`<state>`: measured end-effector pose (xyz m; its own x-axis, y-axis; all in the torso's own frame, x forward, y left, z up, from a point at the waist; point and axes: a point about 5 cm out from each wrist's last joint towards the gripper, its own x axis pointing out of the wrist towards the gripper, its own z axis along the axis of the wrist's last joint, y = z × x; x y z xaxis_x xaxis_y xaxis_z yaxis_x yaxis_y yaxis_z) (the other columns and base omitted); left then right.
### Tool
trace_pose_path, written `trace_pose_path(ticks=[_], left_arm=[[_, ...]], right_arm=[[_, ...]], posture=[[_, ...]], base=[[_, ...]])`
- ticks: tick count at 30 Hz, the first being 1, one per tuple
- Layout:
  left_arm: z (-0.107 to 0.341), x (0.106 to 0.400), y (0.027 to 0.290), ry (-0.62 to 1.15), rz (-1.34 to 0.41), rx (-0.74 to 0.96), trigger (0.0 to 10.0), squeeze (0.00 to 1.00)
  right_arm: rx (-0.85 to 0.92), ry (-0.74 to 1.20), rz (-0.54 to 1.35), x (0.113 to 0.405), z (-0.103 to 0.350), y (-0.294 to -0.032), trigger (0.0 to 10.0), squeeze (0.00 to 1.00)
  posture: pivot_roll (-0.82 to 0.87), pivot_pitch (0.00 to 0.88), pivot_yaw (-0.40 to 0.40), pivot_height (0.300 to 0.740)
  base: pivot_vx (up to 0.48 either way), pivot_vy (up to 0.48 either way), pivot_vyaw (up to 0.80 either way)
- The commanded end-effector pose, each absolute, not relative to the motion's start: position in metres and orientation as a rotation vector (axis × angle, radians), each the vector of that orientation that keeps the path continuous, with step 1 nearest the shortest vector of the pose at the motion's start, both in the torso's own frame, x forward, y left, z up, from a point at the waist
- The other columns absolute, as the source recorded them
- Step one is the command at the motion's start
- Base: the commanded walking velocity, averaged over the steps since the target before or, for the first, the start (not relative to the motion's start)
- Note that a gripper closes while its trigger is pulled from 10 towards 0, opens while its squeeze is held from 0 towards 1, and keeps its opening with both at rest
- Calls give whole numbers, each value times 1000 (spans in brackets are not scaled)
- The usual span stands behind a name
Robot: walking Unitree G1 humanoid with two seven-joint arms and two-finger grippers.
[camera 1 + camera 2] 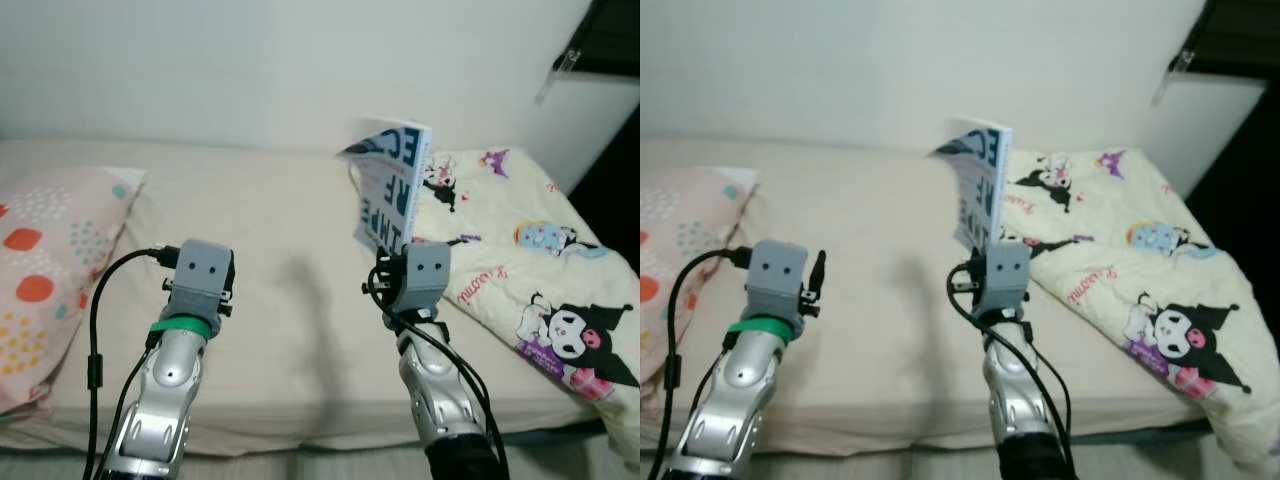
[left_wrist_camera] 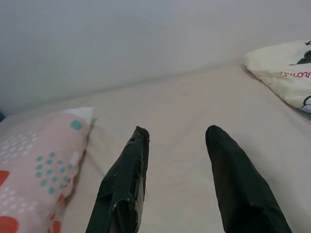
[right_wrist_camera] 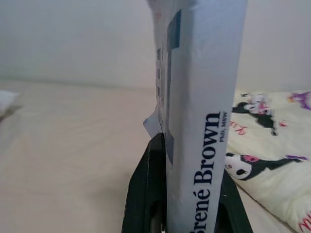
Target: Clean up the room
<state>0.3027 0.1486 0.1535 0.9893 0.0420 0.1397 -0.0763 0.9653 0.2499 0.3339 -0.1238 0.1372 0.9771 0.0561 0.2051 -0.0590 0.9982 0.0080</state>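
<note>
The right gripper point(image 3: 187, 213) was closed on a book point(image 1: 393, 185), holding it upright by its lower edge above the bed point(image 1: 270, 300), between the bare sheet and the cartoon-print blanket point(image 1: 530, 270) on the robot's right. In the right wrist view the fingers point(image 3: 146, 194) pinched the book across its thickness near the spine, with a loose page or cover edge sticking out to one side. The step in hand looked like carrying the book off the bed to a proper place. To do it well, the grip needed to stay firm and low, the book kept vertical so its weight would not lever it out, and the turn taken slowly. The left gripper point(image 2: 177, 179) hovered spread wide and empty over the sheet near the spotted pillow point(image 1: 50, 270), free to steady the book if it tipped.
</note>
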Motion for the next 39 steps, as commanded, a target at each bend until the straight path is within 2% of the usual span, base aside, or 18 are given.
trace_pose_path(ticks=[1, 8, 11, 24, 39], left_arm=[[149, 301, 152, -115, 68, 270, 10000, 0], [149, 301, 153, -114, 68, 271, 10000, 0], [147, 303, 154, -106, 73, 311, 10000, 0], [146, 306, 155, -92, 76, 332, 10000, 0], [136, 304, 156, -40, 62, 324, 10000, 0]], right_arm=[[25, -226, 65, 333, 140, -120, 10000, 0], [26, -226, 67, 332, 139, -119, 10000, 0], [25, -226, 68, 332, 139, -118, 10000, 0], [24, -230, 62, 330, 139, -119, 10000, 0], [37, -209, 102, 329, 136, -111, 10000, 0]], posture=[[66, 25, -9, 740], [67, 27, -8, 740], [66, 27, -7, 740], [59, 33, 0, 740], [61, 38, 1, 740]], base=[[0, 469, 0], [0, 454, 0], [0, 0, 0], [0, -466, 0], [0, 0, 0]])
